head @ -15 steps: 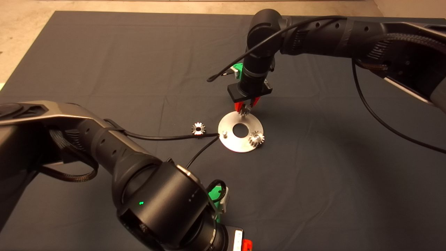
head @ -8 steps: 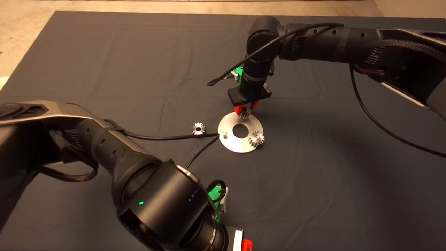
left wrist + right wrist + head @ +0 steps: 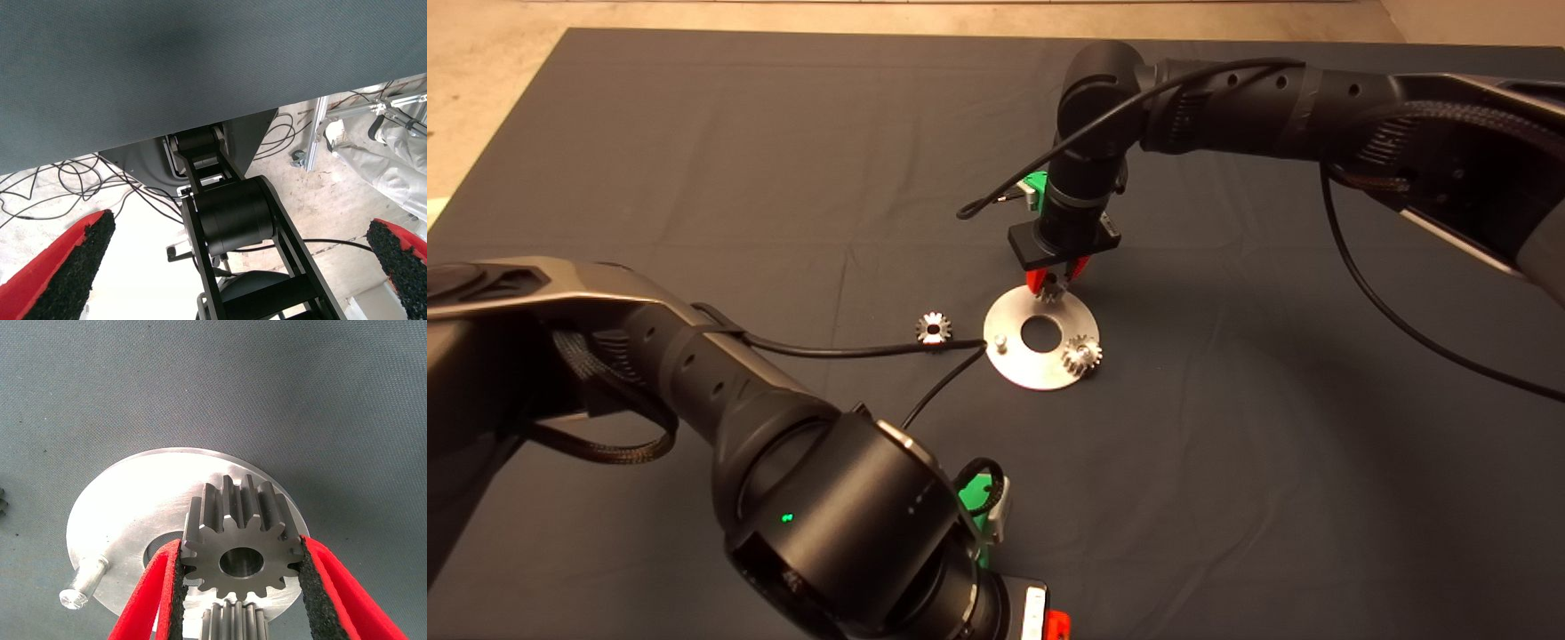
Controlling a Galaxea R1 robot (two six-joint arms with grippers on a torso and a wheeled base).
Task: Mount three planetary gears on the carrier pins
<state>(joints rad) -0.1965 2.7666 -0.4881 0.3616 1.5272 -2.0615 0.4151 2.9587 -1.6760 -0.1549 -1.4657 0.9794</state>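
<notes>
Between the right gripper's [image 3: 1056, 285] closed jaws, over the disc's [image 3: 1009, 313] far rim, a gear [image 3: 1053, 287] is held; one gear [image 3: 1081, 355] is seated already, another [image 3: 933, 328] lies on the mat [image 3: 694, 133]. Left gripper [image 3: 230, 267] is parked, jaws wide open. Up close, the held gear's [image 3: 240, 543] bore should probably be centred over its pin, hidden beneath, before it's lowered; a bare pin [image 3: 83, 585] is seen beside.

Dark mat [image 3: 694, 160] covering the table, beige floor [image 3: 480, 98] at 10 o'clock, loose cables [image 3: 73, 177] on floor
</notes>
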